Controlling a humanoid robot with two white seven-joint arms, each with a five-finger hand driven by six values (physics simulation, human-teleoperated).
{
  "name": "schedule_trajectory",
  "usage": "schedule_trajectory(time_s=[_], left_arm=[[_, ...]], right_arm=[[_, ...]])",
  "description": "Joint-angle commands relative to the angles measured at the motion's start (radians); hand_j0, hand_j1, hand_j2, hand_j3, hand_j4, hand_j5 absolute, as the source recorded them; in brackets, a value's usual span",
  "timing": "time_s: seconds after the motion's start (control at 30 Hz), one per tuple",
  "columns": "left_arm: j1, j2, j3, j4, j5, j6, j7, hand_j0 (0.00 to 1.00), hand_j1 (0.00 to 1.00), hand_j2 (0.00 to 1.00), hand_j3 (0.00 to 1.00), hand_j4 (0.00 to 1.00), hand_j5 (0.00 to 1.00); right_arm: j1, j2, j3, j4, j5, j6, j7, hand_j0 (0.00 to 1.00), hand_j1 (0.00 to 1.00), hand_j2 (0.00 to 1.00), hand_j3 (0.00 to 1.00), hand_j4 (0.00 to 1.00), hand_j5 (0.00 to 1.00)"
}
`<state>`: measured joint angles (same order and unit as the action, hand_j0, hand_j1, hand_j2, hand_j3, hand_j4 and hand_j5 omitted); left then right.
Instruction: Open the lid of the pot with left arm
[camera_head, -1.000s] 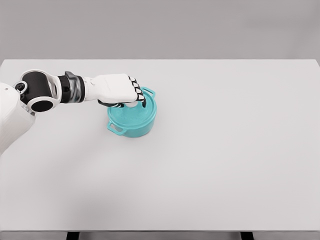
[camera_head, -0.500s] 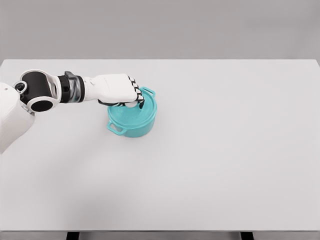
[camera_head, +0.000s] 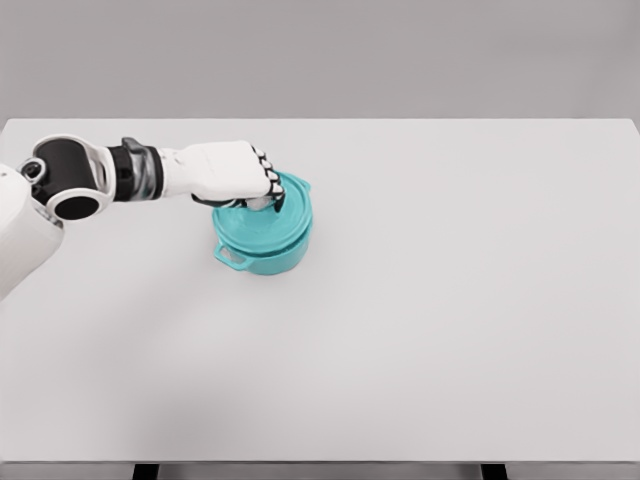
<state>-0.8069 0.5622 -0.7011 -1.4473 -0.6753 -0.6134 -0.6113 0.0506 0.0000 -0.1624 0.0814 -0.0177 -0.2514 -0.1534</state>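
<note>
A teal pot (camera_head: 272, 256) with two side handles stands on the white table (camera_head: 450, 300), left of the middle. Its teal lid (camera_head: 288, 217) sits on top and looks slightly raised toward the hand. My left hand (camera_head: 262, 196) reaches in from the left and covers the lid's centre. Its fingers (camera_head: 270, 185) are curled down around the lid's knob, which the hand hides. The right arm does not show.
The table's far edge runs just behind the pot, with a plain grey wall beyond it. The near edge is at the bottom of the picture. Nothing else stands on the table.
My left hand has shifted a little up and to the left, still curled on the lid. Only the lid seems to have moved slightly with it.
</note>
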Motion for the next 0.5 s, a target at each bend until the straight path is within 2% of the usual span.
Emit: schedule_trajectory(time_s=[0.0, 0.27, 0.4, 0.47], left_arm=[[0.0, 0.013, 0.015, -0.001, 0.013, 0.003, 0.0, 0.59, 0.59, 0.59, 0.59, 0.59, 0.59], [-0.011, 0.133, 0.048, -0.012, 0.125, 0.003, 0.0, 0.59, 0.59, 0.59, 0.59, 0.59, 0.59], [-0.011, 0.234, 0.098, -0.015, 0.198, 0.003, 0.0, 0.59, 0.59, 0.59, 0.59, 0.59, 0.59], [-0.011, 0.274, 0.124, -0.015, 0.211, 0.003, 0.0, 0.59, 0.59, 0.59, 0.59, 0.59, 0.59]], right_arm=[[0.0, 0.0, 0.0, 0.0, -0.001, 0.0, 0.0, 1.0, 1.0, 1.0, 1.0, 1.0, 1.0], [0.0, 0.0, 0.0, 0.0, -0.001, 0.0, 0.0, 1.0, 1.0, 1.0, 1.0, 1.0, 1.0], [0.0, 0.0, 0.0, 0.0, -0.001, 0.0, 0.0, 1.0, 1.0, 1.0, 1.0, 1.0, 1.0], [0.0, 0.0, 0.0, 0.0, -0.001, 0.0, 0.0, 1.0, 1.0, 1.0, 1.0, 1.0, 1.0]])
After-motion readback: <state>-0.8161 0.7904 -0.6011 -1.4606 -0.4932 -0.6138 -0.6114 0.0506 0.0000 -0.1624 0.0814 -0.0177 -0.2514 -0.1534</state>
